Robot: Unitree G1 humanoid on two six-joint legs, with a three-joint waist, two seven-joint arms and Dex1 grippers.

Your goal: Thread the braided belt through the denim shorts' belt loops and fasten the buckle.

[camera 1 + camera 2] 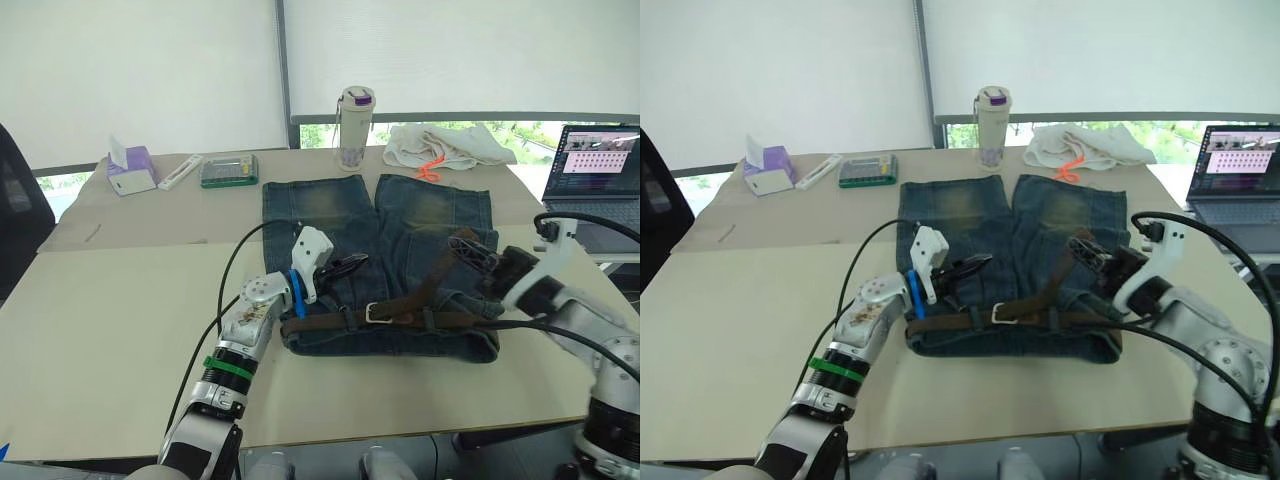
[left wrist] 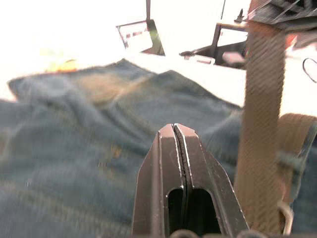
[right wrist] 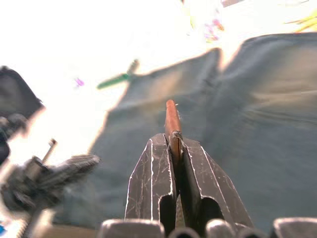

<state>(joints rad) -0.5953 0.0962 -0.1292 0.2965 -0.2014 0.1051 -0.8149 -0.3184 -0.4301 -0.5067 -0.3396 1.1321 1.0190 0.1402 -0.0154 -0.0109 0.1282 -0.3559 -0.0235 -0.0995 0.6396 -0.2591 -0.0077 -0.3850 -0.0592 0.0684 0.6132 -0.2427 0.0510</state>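
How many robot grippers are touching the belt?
1. The right gripper pinches the braided belt's free end over the denim shorts. The left gripper is shut and holds nothing.

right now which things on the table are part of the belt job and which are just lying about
Job: denim shorts, braided belt held in the right pincer, buckle, left pincer.

Lying about: bottle, tissue box, white cloth, laptop, green case.

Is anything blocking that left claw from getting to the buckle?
Nothing visible does. The left gripper hovers shut over the shorts, and the buckle lies just beyond it on the waistband. The right gripper is shut on the belt end, off to the other side.
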